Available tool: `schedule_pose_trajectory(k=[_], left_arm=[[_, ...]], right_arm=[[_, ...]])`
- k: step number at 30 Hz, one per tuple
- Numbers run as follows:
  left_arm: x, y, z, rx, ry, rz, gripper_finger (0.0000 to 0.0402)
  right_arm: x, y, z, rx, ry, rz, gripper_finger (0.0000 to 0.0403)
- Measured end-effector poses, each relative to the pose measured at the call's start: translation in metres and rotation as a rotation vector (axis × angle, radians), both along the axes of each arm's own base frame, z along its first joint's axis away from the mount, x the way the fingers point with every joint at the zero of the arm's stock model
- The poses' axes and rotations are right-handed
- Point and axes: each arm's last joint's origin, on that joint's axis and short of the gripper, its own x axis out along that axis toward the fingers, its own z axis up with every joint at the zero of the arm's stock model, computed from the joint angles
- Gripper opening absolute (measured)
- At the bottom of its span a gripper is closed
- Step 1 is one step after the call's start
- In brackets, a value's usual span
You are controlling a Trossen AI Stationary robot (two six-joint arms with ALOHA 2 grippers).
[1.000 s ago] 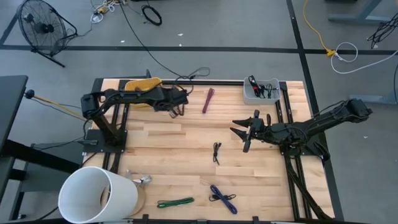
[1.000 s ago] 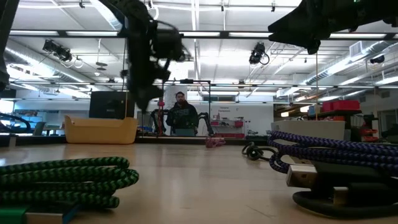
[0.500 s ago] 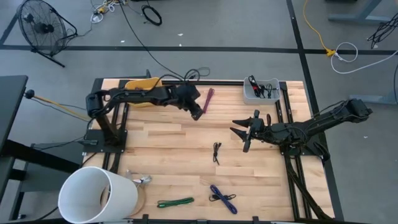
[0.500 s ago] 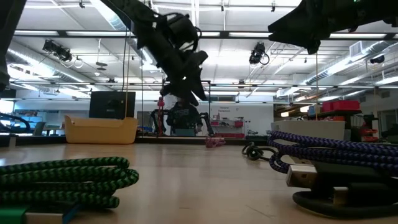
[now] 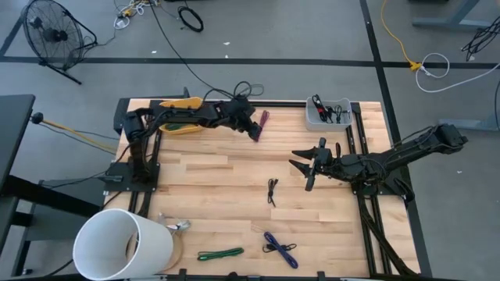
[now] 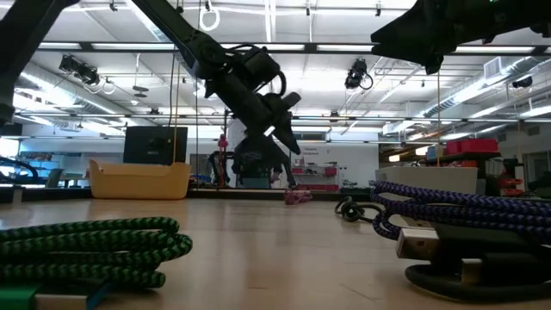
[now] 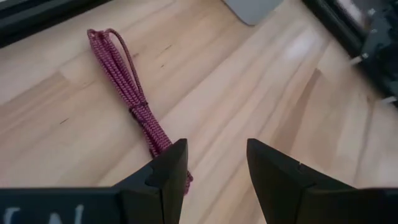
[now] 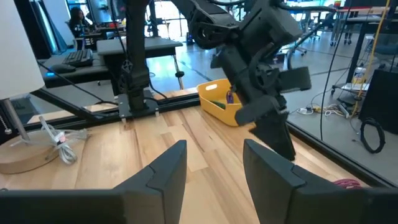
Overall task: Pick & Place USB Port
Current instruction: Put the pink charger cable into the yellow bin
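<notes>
A magenta braided USB cable (image 5: 262, 123), bundled into a long coil, lies flat on the wood near the table's far edge. It also shows in the left wrist view (image 7: 127, 93) and the low view (image 6: 299, 196). My left gripper (image 5: 255, 132) hovers open just left of and above the near end of the cable (image 7: 216, 146), fingers slanting down toward it (image 6: 287, 138). It touches nothing. My right gripper (image 5: 302, 172) waits open at the table's right-middle (image 8: 214, 149), above the surface.
A yellow bin (image 5: 176, 108) sits at the far left and a grey bin (image 5: 327, 115) with cables at the far right. A small black cable (image 5: 272, 190) lies mid-table. Blue (image 5: 280, 248) and green (image 5: 220, 254) cables lie near the front edge, and a white cylinder (image 5: 121, 243) stands at the near left.
My left gripper has swung from beside the yellow bin toward the table's right along the far edge, reaching the magenta cable. It has tipped from pointing down to slanting toward the cable.
</notes>
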Motion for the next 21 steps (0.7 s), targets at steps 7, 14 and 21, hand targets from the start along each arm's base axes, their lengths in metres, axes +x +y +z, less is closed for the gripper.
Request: schedule_pose_trajectory(k=[7,14,21], left_arm=[[0.023,0.012,-0.008,0.044,0.079,0.028,0.0172],[0.034,0.023,-0.022,0.058,0.186,0.094,0.0172],[0.039,0.023,-0.029,0.082,0.220,0.123,0.0172]], right_arm=[[0.000,0.000,0.000,-0.001,0.000,0.000,0.0160],[0.000,0.000,0.000,0.002,0.003,0.004,0.0160],[0.000,0.000,-0.001,0.002,0.006,0.007,0.0160]])
